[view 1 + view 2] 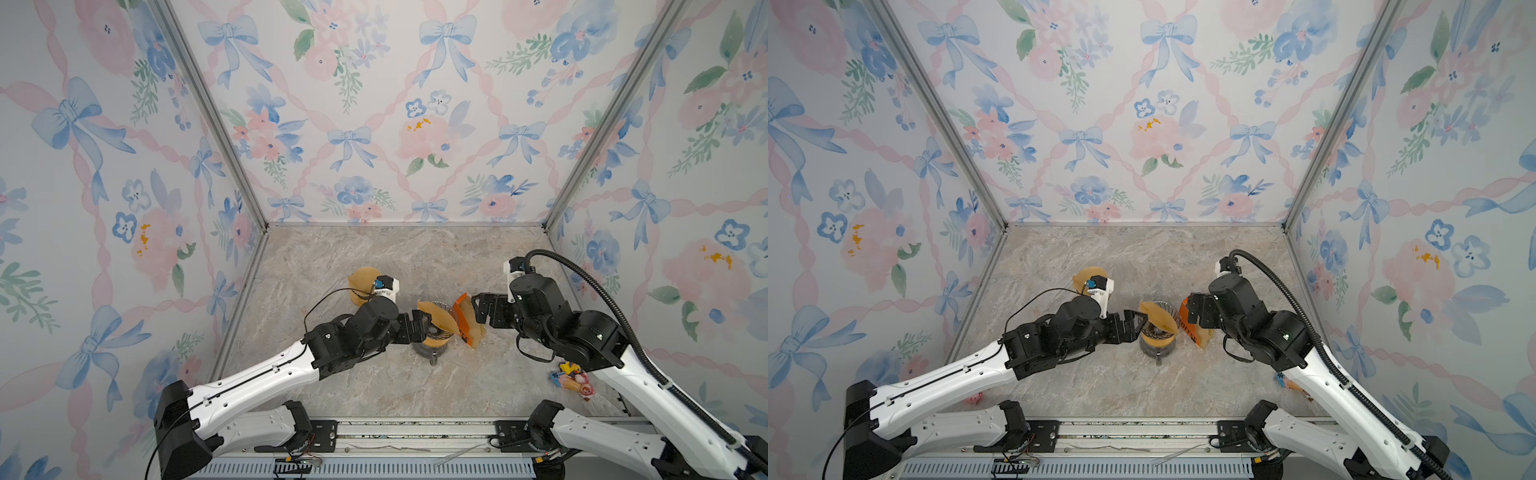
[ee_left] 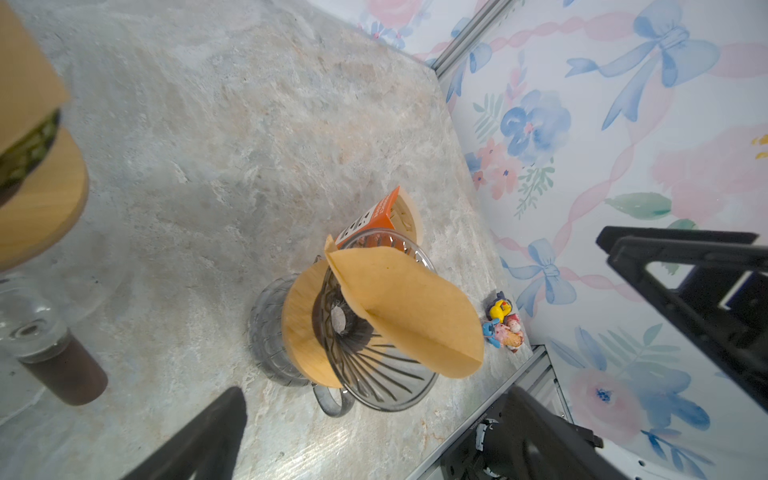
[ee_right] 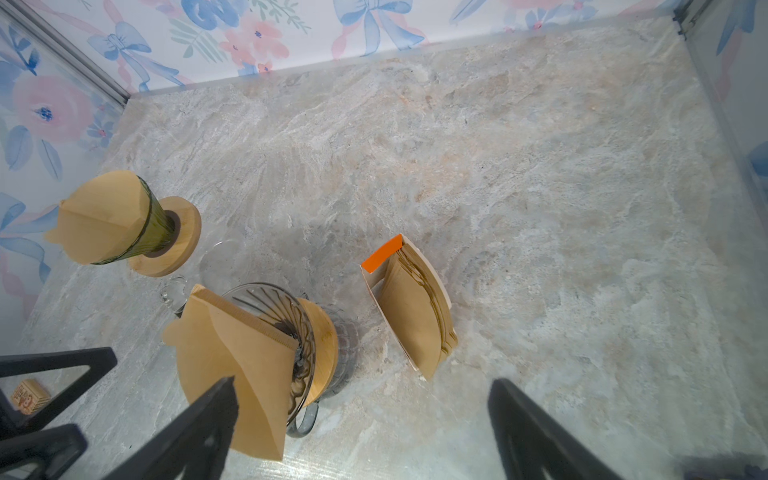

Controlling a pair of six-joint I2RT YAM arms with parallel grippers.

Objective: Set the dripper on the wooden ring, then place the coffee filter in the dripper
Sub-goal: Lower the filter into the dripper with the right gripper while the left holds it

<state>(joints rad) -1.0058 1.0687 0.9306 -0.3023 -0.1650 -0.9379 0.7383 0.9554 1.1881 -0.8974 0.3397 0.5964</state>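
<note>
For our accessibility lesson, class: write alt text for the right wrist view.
A folded brown coffee filter lies tilted over the rim of a clear glass dripper, not seated inside. An orange filter pack stands beside it; the right gripper, open, frames the foreground.

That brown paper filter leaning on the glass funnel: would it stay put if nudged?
Probably not. The filter looks like thin, light paper, folded flat and only resting across the dripper rim, so a nudge would likely slide it off. It would probably crease rather than push back.
</note>
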